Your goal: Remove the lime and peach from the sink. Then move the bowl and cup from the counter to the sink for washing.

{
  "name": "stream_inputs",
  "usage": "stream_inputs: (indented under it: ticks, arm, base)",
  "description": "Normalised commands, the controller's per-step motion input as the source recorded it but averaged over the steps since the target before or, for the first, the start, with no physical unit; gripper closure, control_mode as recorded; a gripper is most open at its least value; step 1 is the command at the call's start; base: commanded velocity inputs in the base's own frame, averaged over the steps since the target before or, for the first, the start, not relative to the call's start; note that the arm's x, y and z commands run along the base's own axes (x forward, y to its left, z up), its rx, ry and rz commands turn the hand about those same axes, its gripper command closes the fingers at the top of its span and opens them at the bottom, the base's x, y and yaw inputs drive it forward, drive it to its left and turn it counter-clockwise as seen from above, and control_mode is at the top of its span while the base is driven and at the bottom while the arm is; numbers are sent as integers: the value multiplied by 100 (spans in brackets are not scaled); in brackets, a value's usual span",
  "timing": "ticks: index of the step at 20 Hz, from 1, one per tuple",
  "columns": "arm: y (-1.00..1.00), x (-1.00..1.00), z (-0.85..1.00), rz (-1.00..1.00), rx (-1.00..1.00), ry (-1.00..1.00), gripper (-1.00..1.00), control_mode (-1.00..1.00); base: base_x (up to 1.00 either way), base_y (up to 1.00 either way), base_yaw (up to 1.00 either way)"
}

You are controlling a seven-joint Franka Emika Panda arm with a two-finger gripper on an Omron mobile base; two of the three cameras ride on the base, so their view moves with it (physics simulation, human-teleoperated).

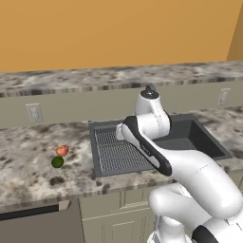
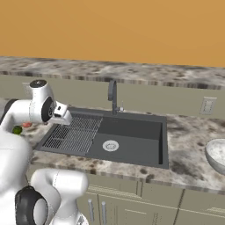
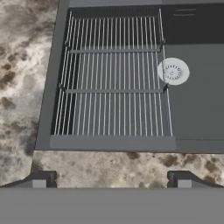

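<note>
**A:** Right now the hand (image 3: 112, 179) hangs wide open, holding nothing, over the sink's (image 3: 43, 131) near rim. Both fruits are out: peach (image 1: 62, 150) and lime (image 1: 57, 162) touching on the table (image 1: 28, 175) left of it.

**B:** Risks?

**A:** Round fruit, no long axis, could roll if bumped. The bowl (image 2: 217, 154), mouth up, sits far right, a wide swing past the faucet (image 2: 113, 94).

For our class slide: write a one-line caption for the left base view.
Peach and lime rest on the counter left of the sink.
</note>
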Motion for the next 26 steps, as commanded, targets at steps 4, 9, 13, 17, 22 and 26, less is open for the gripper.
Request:
stream_inputs:
  ticks: [4, 9, 13, 17, 22, 26]
  arm:
    - [-47, -26, 9, 0, 0, 0, -100, -100]
    - [-46, -22, 11, 0, 0, 0, -100, -100]
    - [-46, -19, 11, 0, 0, 1, -100, -100]
    - [-47, -18, 11, 0, 0, 1, -100, -100]
    - [-49, -18, 9, 0, 0, 0, -100, -100]
    - [-49, -10, 4, 0, 0, 1, -100, -100]
  base:
    - [0, 0, 0]
    - [0, 0, 0]
    - [0, 0, 0]
    - [0, 0, 0]
    - [0, 0, 0]
    - [0, 0, 0]
